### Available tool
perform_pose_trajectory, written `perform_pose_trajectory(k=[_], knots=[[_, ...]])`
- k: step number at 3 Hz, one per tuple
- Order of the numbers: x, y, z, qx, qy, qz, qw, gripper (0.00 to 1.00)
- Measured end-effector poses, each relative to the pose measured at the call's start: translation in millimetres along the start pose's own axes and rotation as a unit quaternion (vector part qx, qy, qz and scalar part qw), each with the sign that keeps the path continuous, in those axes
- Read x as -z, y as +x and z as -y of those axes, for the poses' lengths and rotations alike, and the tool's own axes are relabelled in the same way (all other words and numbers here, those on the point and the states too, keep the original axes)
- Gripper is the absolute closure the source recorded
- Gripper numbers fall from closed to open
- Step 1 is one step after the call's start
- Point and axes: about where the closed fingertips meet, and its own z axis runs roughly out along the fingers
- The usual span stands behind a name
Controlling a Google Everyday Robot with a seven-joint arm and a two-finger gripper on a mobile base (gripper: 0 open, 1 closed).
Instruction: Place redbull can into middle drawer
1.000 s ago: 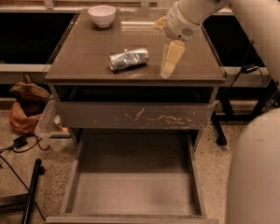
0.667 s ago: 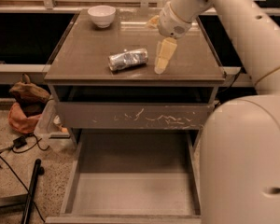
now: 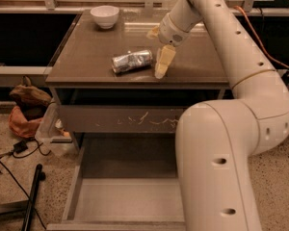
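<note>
The redbull can (image 3: 131, 61), silver with darker patches, lies on its side on the brown cabinet top (image 3: 86, 57). My gripper (image 3: 159, 49) hangs just right of the can, open, with one pale finger (image 3: 164, 61) pointing down beside the can's right end; I cannot tell whether it touches the can. The middle drawer (image 3: 125, 203) is pulled out below, with a plain grey floor and nothing on the part that shows. My arm hides the drawer's right side.
A white bowl (image 3: 105, 16) stands at the back left of the cabinet top. The drawer with a scratched front panel (image 3: 120, 120) is shut above the open one. A bag (image 3: 26, 109), cables and a black pole (image 3: 32, 196) lie on the floor at left.
My gripper has moved left and come closer to the can's right end. The arm now covers more of the right side. The can has not moved.
</note>
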Motion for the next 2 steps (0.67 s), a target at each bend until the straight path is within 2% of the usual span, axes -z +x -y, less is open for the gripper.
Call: perform_pose_trajectory(k=[1,2], knots=[[-24,-4,6,-0.002,-0.016,0.007,0.9998,0.0],[-29,-35,8,0.015,-0.03,0.01,0.9994,0.0]])
